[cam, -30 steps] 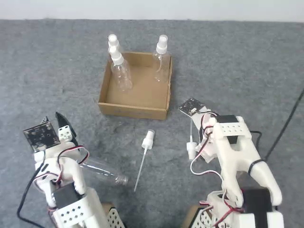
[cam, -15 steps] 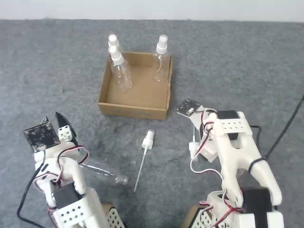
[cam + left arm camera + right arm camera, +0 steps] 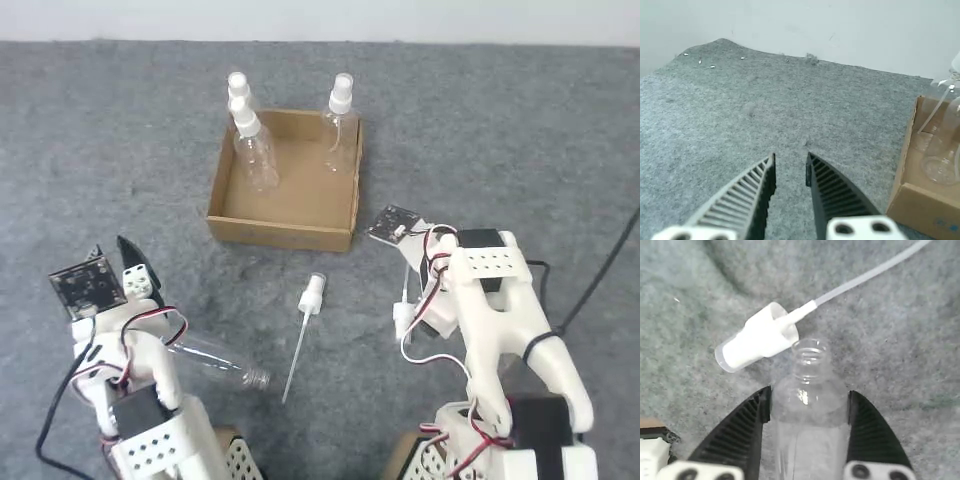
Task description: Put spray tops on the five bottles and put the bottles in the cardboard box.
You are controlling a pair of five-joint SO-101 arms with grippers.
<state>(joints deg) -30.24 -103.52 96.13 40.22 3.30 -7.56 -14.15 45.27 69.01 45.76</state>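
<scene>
We see the right gripper clamped on an uncapped bottle, its mouth just beside a loose spray top lying on the grey surface. The left gripper hangs narrowly parted, holding nothing. Capped bottles stand in the cardboard box; another bare bottle lies on its side apart from the box.

A robotics lab bench, by the look: a desk under coarse grey felt meets a plain white wall at twelve o'clock; white plastic robot arms at six o'clock carry bare red-and-black wires and exposed circuit boards; a black cable trails at three.
</scene>
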